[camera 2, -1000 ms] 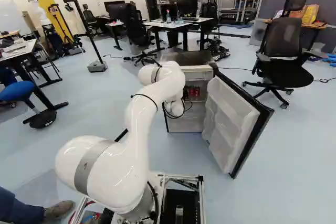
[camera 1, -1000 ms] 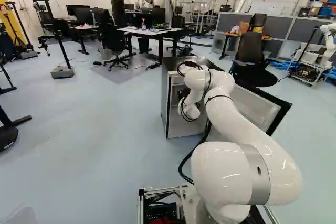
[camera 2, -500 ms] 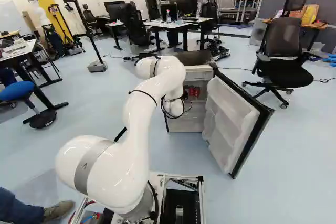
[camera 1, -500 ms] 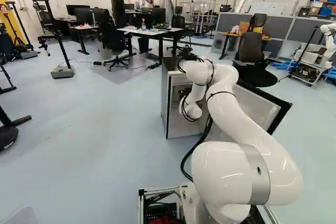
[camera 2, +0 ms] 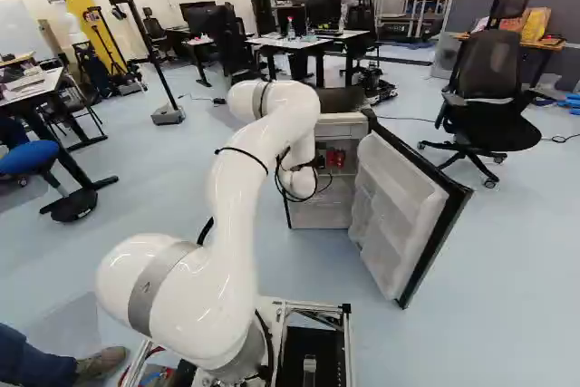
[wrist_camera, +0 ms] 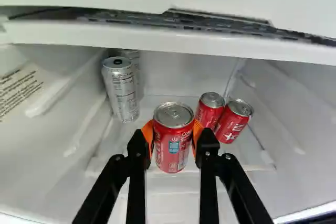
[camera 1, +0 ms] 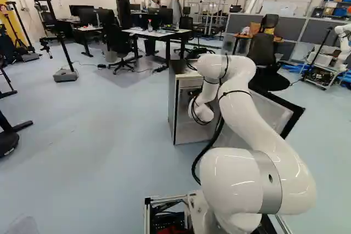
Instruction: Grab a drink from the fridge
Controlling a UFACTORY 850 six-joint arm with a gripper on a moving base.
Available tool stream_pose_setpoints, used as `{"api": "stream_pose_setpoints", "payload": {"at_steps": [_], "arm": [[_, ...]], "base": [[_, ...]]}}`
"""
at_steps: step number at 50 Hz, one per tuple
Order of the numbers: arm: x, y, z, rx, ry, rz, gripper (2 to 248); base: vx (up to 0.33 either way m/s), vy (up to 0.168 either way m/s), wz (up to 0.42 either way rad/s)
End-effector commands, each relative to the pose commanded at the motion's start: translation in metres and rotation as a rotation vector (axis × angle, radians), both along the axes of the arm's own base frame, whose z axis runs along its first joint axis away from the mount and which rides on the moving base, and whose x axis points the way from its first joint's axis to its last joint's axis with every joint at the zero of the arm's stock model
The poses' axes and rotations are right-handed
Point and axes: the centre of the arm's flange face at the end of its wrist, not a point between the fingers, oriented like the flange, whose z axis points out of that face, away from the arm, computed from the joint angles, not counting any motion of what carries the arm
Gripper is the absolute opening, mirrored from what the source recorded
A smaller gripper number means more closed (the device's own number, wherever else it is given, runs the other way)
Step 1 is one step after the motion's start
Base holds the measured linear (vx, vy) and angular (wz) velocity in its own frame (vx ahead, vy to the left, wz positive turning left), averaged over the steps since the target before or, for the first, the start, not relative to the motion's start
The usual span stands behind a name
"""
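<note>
The black gripper [wrist_camera: 170, 136] has its orange pads pressed on both sides of a red soda can [wrist_camera: 174, 148], parted by the can's width. Beyond stand two more red cans [wrist_camera: 209, 110] and two silver cans [wrist_camera: 122, 92], all inside the fridge [camera 1: 172, 105]. The grasp looks made; next comes drawing the can straight out, clear of the open door [camera 2: 399, 210].

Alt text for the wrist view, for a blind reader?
The gripper is shut on a red can inside the white fridge. Beyond it are two more red cans to one side and two silver cans, one partly hidden, to the other.
</note>
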Motion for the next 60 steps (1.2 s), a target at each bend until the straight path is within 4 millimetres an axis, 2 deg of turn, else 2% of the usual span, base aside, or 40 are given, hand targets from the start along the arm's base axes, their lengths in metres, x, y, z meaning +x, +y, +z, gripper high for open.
{"api": "stream_pose_setpoints", "payload": {"at_steps": [60], "arm": [[-0.093,0.004,0.104,0.013,0.056,-0.030,95]], "base": [[0.000,0.000,0.000]]}}
